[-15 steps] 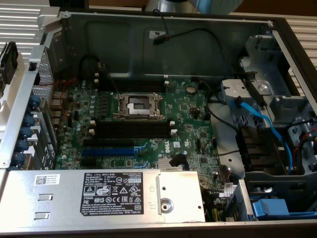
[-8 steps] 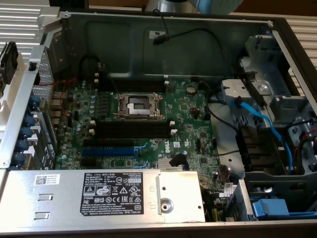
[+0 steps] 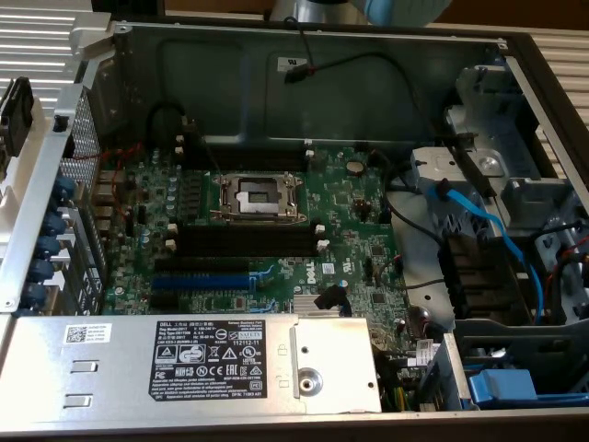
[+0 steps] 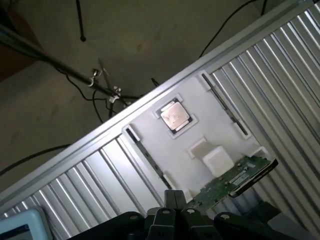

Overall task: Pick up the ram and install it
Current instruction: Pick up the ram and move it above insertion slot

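The ram [image 4: 235, 177], a thin green circuit-board stick, lies on a white tray [image 4: 210, 115] on the ribbed metal table. My gripper [image 4: 172, 199] hangs well above it with its dark fingers pressed together and nothing between them. In the wrist view the fingertips sit just beside the ram's near end. The open computer case holds the green motherboard [image 3: 350, 207], with long black memory slots [image 3: 244, 241] with white end clips below the CPU socket [image 3: 259, 195]. More black slots [image 3: 241, 162] run above the socket.
A silver CPU chip [image 4: 175, 116] rests in the white tray. A blue slot [image 3: 201, 281], the power supply [image 3: 193, 364], blue cables [image 3: 502, 239] and drive cages [image 3: 515, 184] are in the case. Part of the arm [image 3: 396, 7] shows beyond the case's far wall. Cables lie on the floor [image 4: 125, 40].
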`<action>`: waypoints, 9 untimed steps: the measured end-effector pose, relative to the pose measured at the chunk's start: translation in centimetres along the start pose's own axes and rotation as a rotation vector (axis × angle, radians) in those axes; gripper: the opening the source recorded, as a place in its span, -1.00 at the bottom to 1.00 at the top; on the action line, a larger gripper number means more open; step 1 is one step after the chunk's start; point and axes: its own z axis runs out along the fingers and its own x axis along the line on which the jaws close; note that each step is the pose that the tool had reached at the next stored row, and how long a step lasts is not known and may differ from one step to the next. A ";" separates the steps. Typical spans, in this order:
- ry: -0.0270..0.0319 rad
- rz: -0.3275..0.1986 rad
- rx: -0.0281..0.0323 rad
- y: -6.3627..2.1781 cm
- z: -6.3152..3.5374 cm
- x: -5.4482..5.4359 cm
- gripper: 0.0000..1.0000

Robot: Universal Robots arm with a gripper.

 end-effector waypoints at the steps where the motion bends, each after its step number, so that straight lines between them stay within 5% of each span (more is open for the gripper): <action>1: 0.0004 -0.018 0.0001 0.00 0.00 0.0 -0.80; 9: 0.0036 -0.163 0.0011 0.00 0.00 0.0 -0.80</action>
